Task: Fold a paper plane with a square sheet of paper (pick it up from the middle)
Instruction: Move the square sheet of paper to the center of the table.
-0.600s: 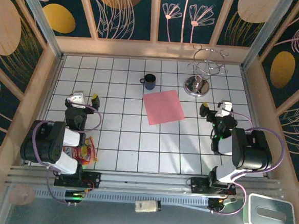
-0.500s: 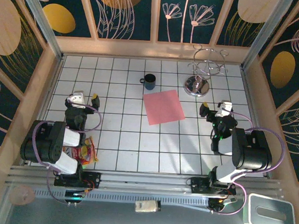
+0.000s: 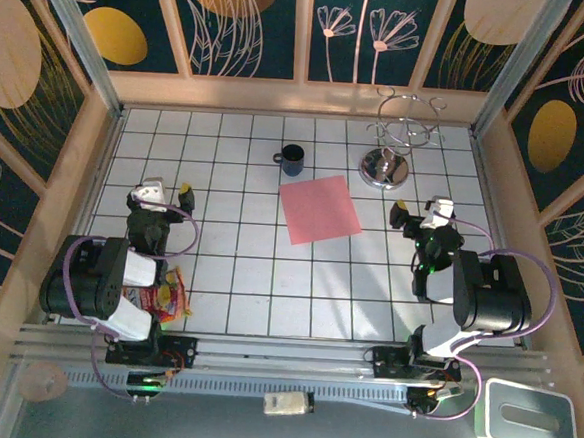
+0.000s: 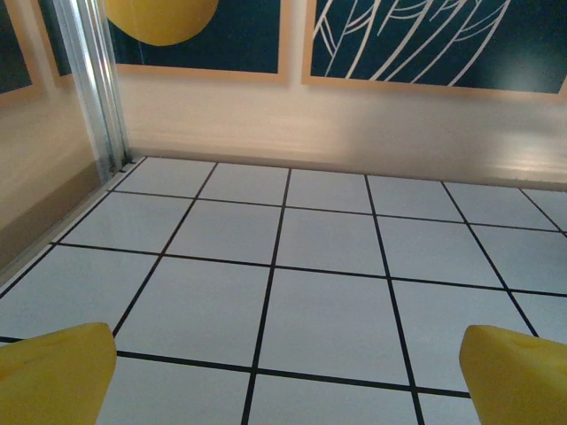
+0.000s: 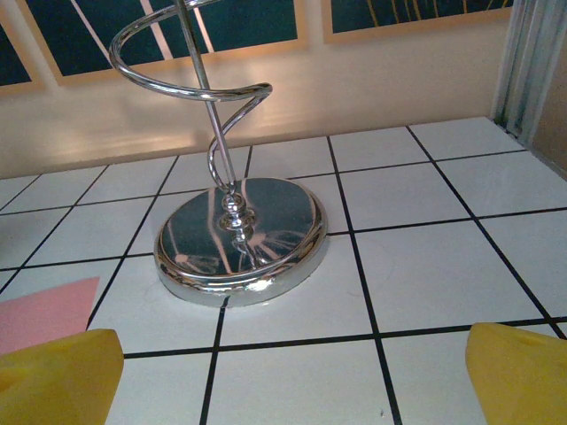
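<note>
The square sheet of paper [image 3: 320,209] is pink-red and lies flat and unfolded on the white tiled table, a little right of the middle. One corner of the paper [image 5: 44,310] shows at the left edge of the right wrist view. My left gripper [image 3: 158,195] hovers low at the left side, about two tiles from the sheet. Its yellow fingertips [image 4: 58,376] are wide apart with bare tiles between them, so the left gripper [image 4: 288,381] is open. To the right of the sheet, my right gripper [image 3: 424,220] faces the back wall. This right gripper [image 5: 292,381] is open and holds nothing.
A dark mug [image 3: 292,159] stands behind the sheet. A chrome wire stand [image 3: 386,168] with a round base [image 5: 237,235] stands just ahead of the right gripper. A colourful packet [image 3: 169,296] lies by the left arm's base. Wooden walls [image 3: 300,97] enclose the table.
</note>
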`<action>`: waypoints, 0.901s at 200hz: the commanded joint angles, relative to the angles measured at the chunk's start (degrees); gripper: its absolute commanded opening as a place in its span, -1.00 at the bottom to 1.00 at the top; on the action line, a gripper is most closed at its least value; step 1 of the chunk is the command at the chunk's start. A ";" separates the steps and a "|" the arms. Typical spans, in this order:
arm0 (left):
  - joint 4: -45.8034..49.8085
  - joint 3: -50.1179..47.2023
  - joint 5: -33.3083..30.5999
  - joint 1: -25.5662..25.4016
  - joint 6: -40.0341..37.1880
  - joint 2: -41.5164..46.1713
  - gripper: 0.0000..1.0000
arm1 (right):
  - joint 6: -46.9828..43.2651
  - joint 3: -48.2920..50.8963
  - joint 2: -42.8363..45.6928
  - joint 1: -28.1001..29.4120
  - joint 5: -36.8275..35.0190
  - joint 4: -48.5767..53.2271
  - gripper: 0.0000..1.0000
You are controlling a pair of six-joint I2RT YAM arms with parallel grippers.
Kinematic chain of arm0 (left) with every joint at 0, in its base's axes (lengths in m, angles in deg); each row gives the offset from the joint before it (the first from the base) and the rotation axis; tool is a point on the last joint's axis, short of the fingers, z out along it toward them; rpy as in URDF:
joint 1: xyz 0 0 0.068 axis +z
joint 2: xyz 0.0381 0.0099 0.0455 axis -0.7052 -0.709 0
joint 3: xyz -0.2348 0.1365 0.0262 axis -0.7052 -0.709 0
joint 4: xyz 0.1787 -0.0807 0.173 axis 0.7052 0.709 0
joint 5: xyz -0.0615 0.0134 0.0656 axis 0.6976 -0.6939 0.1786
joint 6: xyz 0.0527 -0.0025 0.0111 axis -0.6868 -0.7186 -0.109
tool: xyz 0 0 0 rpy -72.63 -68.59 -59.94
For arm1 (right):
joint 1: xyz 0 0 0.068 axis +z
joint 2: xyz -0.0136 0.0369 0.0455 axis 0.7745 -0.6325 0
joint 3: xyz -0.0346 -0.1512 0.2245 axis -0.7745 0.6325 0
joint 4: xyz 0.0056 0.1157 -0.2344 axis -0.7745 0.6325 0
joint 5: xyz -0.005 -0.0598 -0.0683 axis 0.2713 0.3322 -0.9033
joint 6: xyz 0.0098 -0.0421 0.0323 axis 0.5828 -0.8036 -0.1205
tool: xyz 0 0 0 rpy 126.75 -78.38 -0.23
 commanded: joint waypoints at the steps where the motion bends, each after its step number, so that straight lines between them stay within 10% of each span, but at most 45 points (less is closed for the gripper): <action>1: -0.37 0.98 -0.71 0.14 0.15 -0.41 0.98 | 0.46 -1.08 -0.47 -0.29 -1.06 -0.48 0.98; 77: -12.98 -8.51 -9.08 0.14 2.97 5.43 0.98 | 0.39 1.03 9.71 0.03 -2.54 3.75 0.98; 123: 14.57 -1.89 -11.68 0.10 8.92 24.49 0.98 | 7.88 -11.06 20.86 3.60 -10.14 34.66 0.98; 180: 32.84 5.81 -2.63 0.15 24.50 30.83 0.98 | 16.55 -26.90 13.05 13.15 -6.80 59.27 0.98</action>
